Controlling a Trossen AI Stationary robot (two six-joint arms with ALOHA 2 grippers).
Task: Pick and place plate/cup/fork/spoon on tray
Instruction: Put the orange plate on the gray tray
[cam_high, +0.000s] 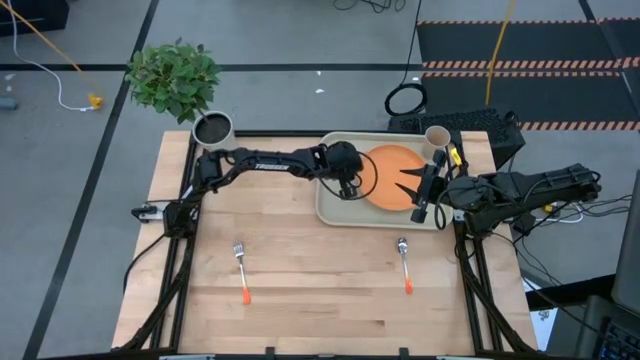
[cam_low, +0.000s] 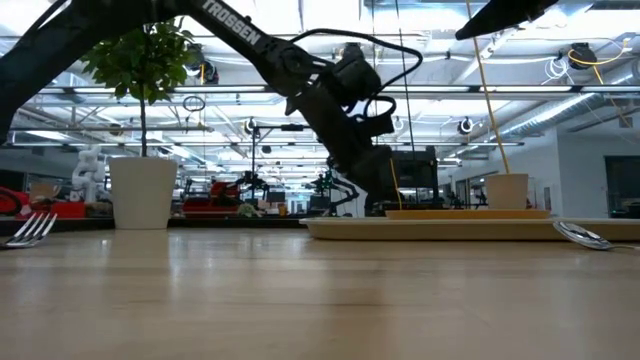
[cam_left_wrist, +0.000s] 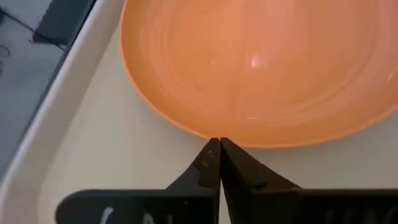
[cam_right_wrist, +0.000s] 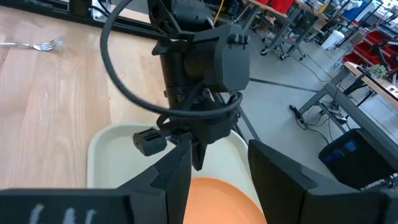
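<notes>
I saw the fork (cam_high: 241, 268) on the bare table (cam_high: 300, 310) at the left and the spoon (cam_high: 404, 262) further right. My left gripper (cam_left_wrist: 216, 144) was pinched shut, empty, tips at the plate (cam_high: 392, 176) rim — plate and cup (cam_high: 437, 138) sat on the tray (cam_high: 330, 205). My right gripper (cam_right_wrist: 214, 165) hung above the plate's right side, jaws partly open.

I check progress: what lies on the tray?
On the tray lie the orange plate and the cup at its far corner. Both pincers partly cover the plate; fork and spoon lie on the table.
</notes>
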